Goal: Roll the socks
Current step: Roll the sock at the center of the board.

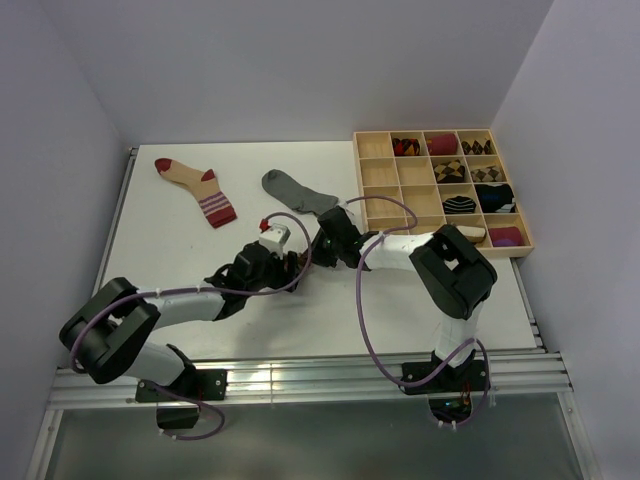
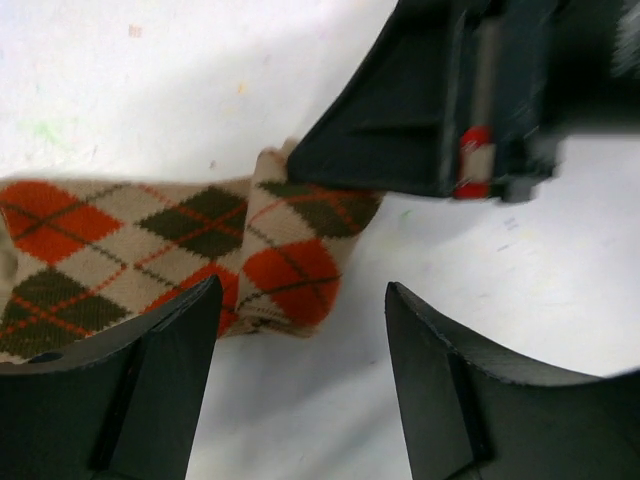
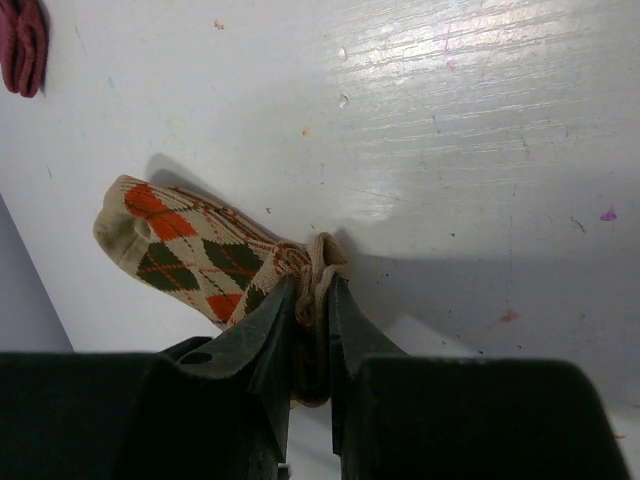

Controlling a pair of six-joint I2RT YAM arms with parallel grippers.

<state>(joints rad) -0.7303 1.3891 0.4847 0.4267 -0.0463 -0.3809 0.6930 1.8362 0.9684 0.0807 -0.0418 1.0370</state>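
The brown argyle sock (image 2: 120,240) lies flat on the white table, its end folded over at the right. My left gripper (image 2: 303,290) hovers open just short of that fold, one finger over the sock's body and the other over bare table. My right gripper (image 3: 312,292) is shut on the bunched, folded end of the argyle sock (image 3: 180,245), pressing it between both fingers. Seen from above, both grippers meet at mid-table and hide this sock. The grey sock (image 1: 298,190) and the beige sock (image 1: 195,188) with dark-red toe, heel and striped cuff lie flat farther back.
A wooden compartment tray (image 1: 378,175) stands at the back right, with sock bundles in its right-hand cells. Grey walls close in the table on the left, back and right. A dark-red bit of fabric (image 3: 22,45) shows at the right wrist view's top-left corner.
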